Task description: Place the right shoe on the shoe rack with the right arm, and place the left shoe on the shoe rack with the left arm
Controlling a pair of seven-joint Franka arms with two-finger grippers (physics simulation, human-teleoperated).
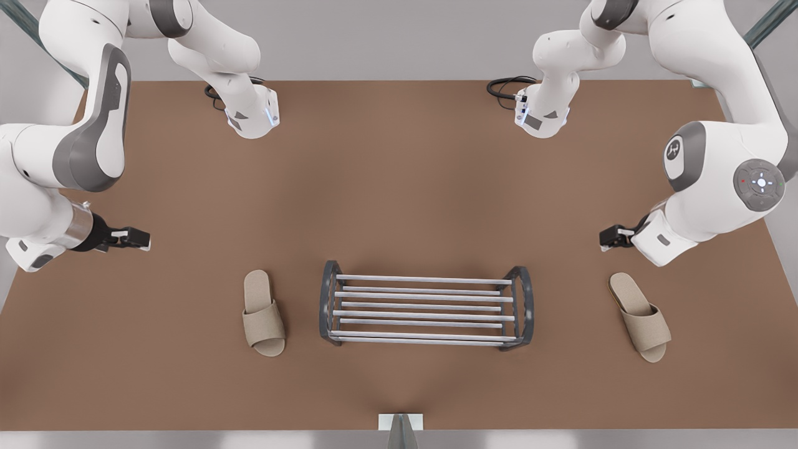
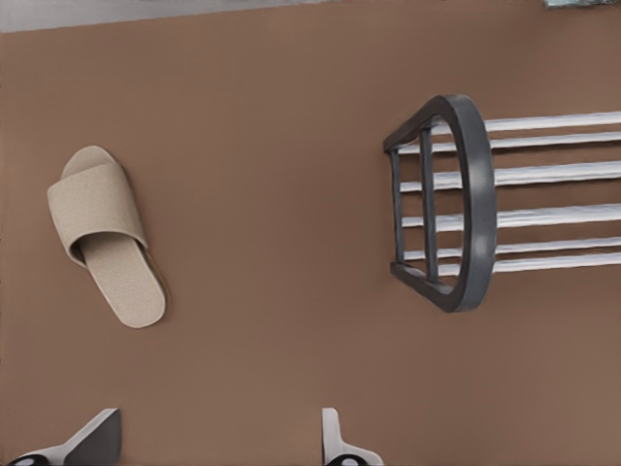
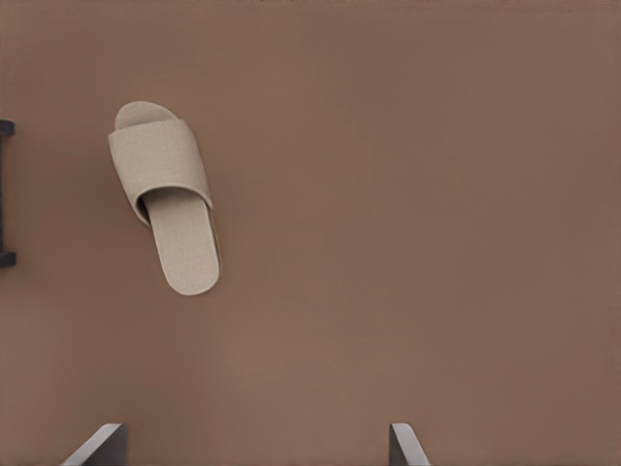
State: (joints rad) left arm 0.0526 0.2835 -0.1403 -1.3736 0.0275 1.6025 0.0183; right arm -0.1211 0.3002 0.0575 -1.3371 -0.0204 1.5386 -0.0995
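Our left gripper point(image 1: 614, 237) and right gripper point(image 1: 134, 238) hang wide open and empty. Each is near its own shoe, the left shoe point(image 1: 640, 324) and the right shoe point(image 1: 263, 313), ready to grab. The shoe rack point(image 1: 424, 305) sits between them.

Brown table point(image 1: 399, 187) bearing shoe rack point(image 1: 424, 308) at centre, upright. Beige slipper point(image 1: 263, 313) just beside rack toward the front view's left; second beige slipper point(image 1: 641, 317) farther off toward the right, angled. All three apart.

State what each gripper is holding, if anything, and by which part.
Nothing. The left gripper and right gripper are open; the left shoe and right shoe lie beside the shoe rack.
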